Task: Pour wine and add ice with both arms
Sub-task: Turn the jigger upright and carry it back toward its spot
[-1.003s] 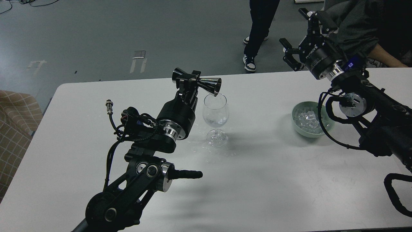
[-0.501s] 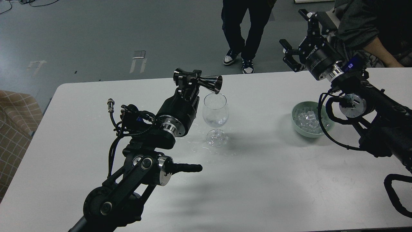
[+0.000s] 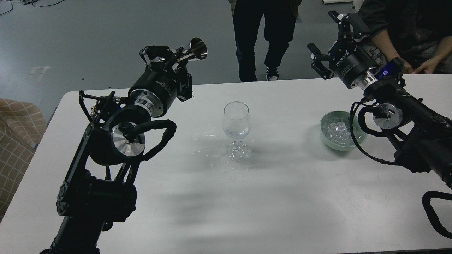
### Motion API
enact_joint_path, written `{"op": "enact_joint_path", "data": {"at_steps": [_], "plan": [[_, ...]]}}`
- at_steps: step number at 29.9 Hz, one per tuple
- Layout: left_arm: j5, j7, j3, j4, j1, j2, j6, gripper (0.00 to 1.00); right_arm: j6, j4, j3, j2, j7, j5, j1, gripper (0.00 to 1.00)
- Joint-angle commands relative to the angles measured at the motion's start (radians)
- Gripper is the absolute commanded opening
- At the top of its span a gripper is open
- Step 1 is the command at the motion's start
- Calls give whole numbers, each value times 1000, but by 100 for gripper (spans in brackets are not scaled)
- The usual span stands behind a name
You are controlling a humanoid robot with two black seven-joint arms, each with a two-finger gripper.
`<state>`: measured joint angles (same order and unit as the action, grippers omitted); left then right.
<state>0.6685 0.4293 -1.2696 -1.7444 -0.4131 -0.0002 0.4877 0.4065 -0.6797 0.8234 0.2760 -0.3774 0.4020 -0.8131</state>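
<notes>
While the left claw [image 3: 176, 61] grips a shiny metal jigger [image 3: 193, 51], the right claw [image 3: 326, 42] gapes wide—clear stemmed glass [image 3: 236, 128] between.

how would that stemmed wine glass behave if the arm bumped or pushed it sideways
The wine glass would probably tip rather than slide: its bowl sits high on a thin stem over a small foot. It looks thin and clear, so likely fragile. The bowl looks empty, so it adds little steadying weight.
</notes>
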Motion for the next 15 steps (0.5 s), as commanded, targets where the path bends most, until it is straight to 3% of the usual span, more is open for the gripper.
{"op": "enact_joint_path", "data": {"at_steps": [1, 5, 15], "plan": [[-84, 0, -63, -4, 0, 0, 1, 3, 0, 0, 0, -1, 0, 0, 0, 100], [-188, 0, -169, -4, 3, 0, 1, 3, 0, 0, 0, 0, 2, 0, 0, 100], [-319, -15, -289, -4, 60, 0, 1, 3, -14, 0, 0, -3, 11, 0, 0, 100]]}}
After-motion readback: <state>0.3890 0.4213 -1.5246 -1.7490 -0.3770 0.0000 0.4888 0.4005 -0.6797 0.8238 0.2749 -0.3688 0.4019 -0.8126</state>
